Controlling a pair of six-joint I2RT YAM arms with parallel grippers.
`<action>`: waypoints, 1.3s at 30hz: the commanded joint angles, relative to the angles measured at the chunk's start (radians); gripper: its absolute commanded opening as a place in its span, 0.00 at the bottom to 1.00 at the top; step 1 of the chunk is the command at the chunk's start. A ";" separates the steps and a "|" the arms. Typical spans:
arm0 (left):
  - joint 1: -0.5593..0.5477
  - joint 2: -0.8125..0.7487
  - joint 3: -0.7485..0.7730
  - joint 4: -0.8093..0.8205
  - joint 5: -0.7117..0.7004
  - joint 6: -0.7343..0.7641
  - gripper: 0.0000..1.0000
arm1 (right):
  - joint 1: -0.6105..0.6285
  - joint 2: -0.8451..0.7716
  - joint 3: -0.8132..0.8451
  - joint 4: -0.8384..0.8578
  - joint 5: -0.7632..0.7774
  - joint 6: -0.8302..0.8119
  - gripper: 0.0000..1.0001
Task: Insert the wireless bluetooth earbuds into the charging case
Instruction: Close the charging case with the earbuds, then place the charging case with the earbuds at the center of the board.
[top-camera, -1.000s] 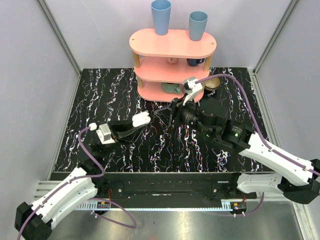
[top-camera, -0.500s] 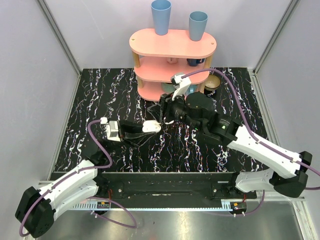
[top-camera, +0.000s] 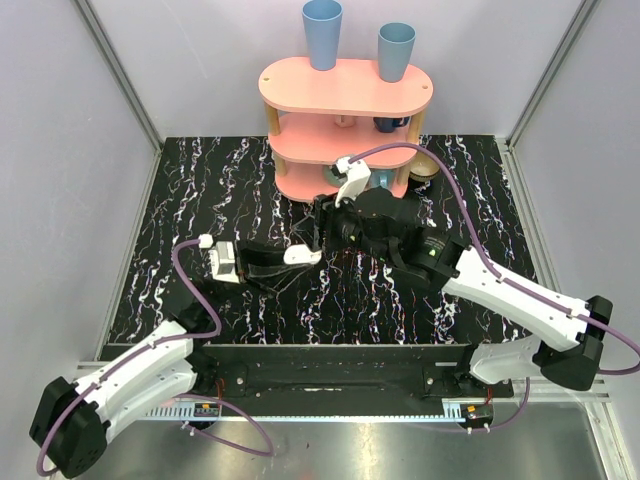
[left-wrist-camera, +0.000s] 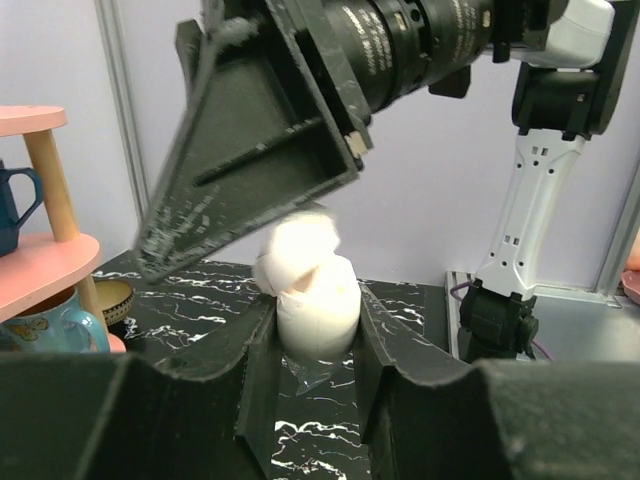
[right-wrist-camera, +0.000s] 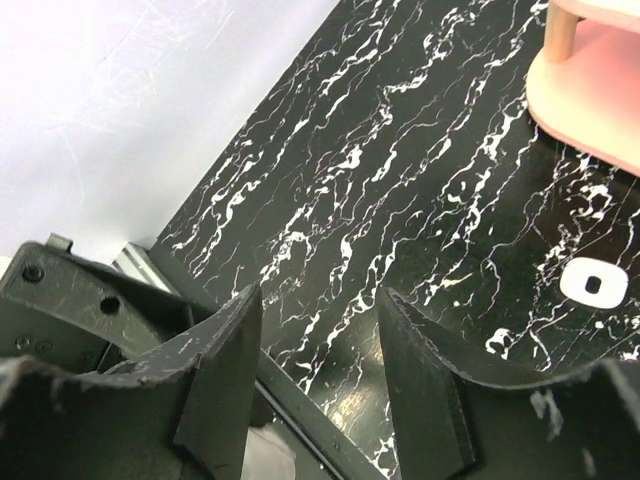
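Note:
The white glossy charging case (left-wrist-camera: 318, 305) stands upright between my left gripper's (left-wrist-camera: 316, 300) fingers, which are shut on it. Its lid (left-wrist-camera: 298, 243) is tipped open on top. In the top view the case (top-camera: 302, 255) is held just above the middle of the black marble table (top-camera: 200, 200). My right gripper (top-camera: 320, 222) hovers close over the case, and one of its fingers (left-wrist-camera: 250, 150) fills the upper left wrist view. Its jaws (right-wrist-camera: 318, 297) are open with nothing between them, and a white blur (right-wrist-camera: 268, 455), probably the case, shows below. No earbud is clearly visible.
A pink three-tier shelf (top-camera: 345, 90) stands at the back with two blue cups (top-camera: 322, 32) on top, mugs (left-wrist-camera: 40, 325) on its lower tiers and a small bowl (top-camera: 428, 165) beside it. A small white ring-shaped mark (right-wrist-camera: 592, 283) lies on the table.
My left gripper moved right with the case and then held still. My right gripper swung left and came in over the case.

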 joint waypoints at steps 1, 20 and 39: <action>0.000 -0.032 0.010 0.032 -0.109 0.027 0.00 | -0.003 -0.048 -0.057 -0.015 -0.064 0.049 0.55; 0.000 0.022 0.051 -0.344 -0.300 0.004 0.00 | -0.012 -0.198 -0.193 -0.026 0.427 0.129 1.00; -0.002 0.594 0.093 0.041 -0.327 -0.367 0.00 | -0.110 -0.491 -0.394 -0.104 0.410 0.248 1.00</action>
